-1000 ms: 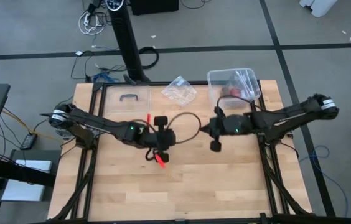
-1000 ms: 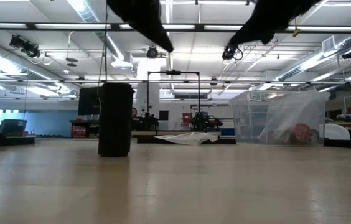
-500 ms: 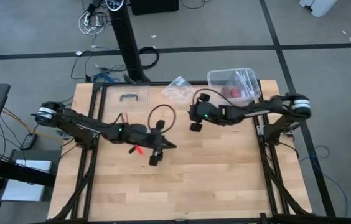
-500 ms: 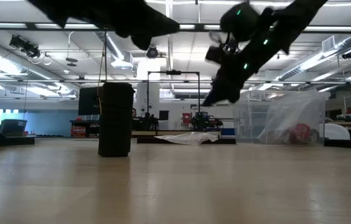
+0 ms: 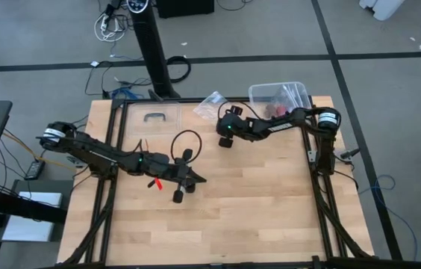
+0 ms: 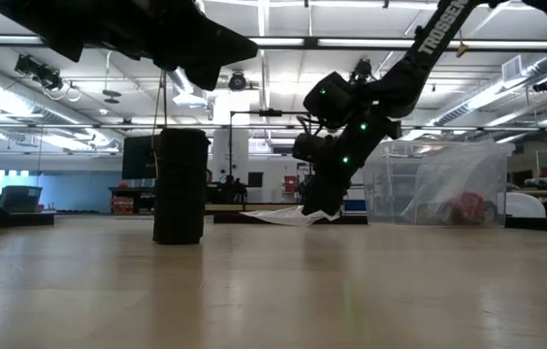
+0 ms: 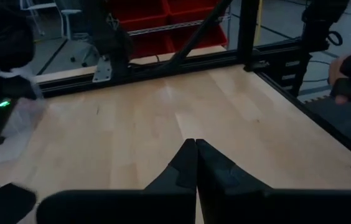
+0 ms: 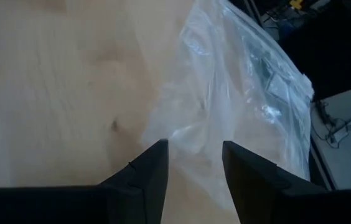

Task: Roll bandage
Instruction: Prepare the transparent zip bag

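High view first: can't pick out the bandage [image 6: 178, 186] from up there, lost somewhere around the dark left arm [image 5: 106, 153] and its cable loop [image 5: 188, 134]. Both arms cropped at the top edge in the low view. Pale wood table [image 5: 270, 209], grey floor [image 5: 390, 30] all round, workshop with ceiling lights [image 6: 138, 15] behind. Clear wrapper [image 5: 215, 107] at 12 o'clock on the table, clear box [image 5: 279, 101] at 1. Bandage rolled into a black cylinder, standing on end, long axis straight up, at 9 o'clock from the right gripper [image 8: 194, 146] in the low view. Right fingers parted over the wrapper. Left gripper [image 7: 195, 142] pinched tight over bare wood near the centre.
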You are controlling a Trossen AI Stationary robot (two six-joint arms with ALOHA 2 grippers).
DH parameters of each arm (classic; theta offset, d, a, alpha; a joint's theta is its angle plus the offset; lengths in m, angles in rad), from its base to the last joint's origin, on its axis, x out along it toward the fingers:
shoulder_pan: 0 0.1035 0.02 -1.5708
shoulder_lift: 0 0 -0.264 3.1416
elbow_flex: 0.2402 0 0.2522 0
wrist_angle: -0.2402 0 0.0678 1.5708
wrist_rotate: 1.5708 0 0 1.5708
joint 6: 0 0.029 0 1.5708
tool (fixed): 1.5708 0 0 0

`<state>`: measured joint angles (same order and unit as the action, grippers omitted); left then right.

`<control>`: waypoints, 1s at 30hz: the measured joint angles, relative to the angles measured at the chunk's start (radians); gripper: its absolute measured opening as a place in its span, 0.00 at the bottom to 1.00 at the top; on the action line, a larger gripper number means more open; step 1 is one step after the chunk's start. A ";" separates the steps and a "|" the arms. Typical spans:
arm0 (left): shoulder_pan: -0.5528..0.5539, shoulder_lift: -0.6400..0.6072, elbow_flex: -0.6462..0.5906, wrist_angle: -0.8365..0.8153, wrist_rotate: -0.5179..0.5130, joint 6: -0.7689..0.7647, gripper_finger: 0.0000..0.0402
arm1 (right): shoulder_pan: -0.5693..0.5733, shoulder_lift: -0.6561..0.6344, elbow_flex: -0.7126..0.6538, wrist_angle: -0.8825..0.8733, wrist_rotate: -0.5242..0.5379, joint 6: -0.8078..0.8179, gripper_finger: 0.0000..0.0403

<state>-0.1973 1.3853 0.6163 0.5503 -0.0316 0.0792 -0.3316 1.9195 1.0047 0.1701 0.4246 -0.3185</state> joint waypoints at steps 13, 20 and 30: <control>-0.008 0.001 0.000 0.039 -0.046 0.025 0.01 | -0.020 -0.011 0.043 -0.131 -0.259 0.061 0.02; -0.023 0.001 0.000 0.121 -0.047 0.075 0.01 | 0.143 -0.179 0.027 -0.250 -0.266 0.123 0.01; -0.034 0.002 -0.209 0.722 0.094 0.152 0.01 | 0.467 -0.537 -0.110 -0.243 -0.007 0.237 0.00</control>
<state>-0.2314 1.3872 0.4075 1.2724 0.0627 0.2316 0.1352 1.3824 0.8949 -0.0729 0.4179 -0.0814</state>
